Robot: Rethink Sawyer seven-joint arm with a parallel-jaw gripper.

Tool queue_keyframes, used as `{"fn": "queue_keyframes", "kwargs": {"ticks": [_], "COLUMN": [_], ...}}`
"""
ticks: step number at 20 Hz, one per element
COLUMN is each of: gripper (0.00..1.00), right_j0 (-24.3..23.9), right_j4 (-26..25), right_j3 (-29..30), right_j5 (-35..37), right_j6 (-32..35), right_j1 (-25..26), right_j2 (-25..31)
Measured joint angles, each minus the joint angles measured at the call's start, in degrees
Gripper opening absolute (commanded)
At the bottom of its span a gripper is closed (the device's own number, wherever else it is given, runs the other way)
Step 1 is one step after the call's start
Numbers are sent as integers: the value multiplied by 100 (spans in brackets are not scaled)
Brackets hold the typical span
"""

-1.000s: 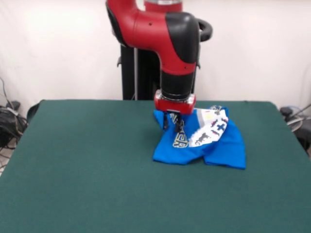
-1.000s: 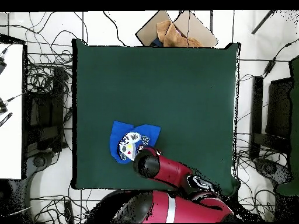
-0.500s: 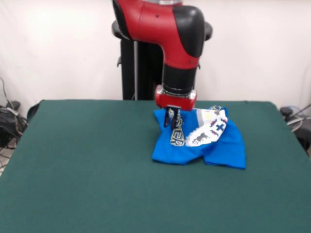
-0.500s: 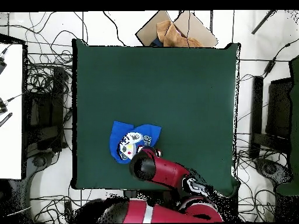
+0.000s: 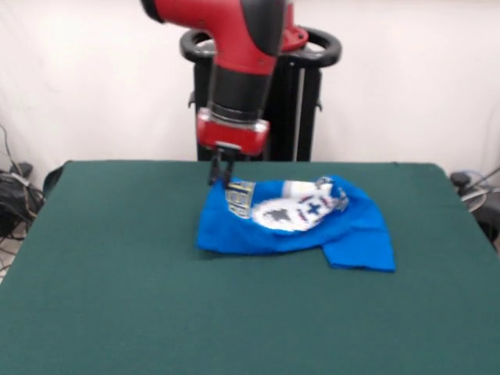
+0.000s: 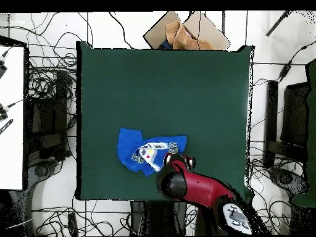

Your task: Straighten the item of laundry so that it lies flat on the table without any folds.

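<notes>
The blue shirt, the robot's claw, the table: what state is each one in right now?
T-shirt: crumpled, folded over itself, one edge lifted by the gripper.
Gripper: shut on the T-shirt's edge, raised a little off the cloth.
Table: green cover smooth, shirt lying toward its far side.

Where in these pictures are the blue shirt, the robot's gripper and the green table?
Blue shirt point(image 5: 355, 238): front view, plain blue part at its right.
Gripper point(image 5: 221, 176): front view, between its tips at the shirt's edge.
Green table point(image 6: 185, 86): overhead view, bare cloth.

Dark green table point(image 5: 117, 297), crumpled blue T-shirt point(image 5: 351, 234) lying on it
</notes>
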Motion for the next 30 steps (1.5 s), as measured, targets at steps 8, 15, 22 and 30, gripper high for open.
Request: {"fn": "queue_keyframes", "kwargs": {"ticks": [8, 15, 22, 30], "gripper": [0, 0, 0, 0], "right_j0": [-362, -942, -1851, -2481], "right_j4": [-744, -1442, -1988, -2246], "right_j3": [-394, -673, -910, -1070], "right_j5": [-2, -1, 95, 832], "right_j6": [0, 0, 0, 0], "right_j1": [10, 8, -44, -216], "right_j2": [-136, 105, 694, 1432]}}
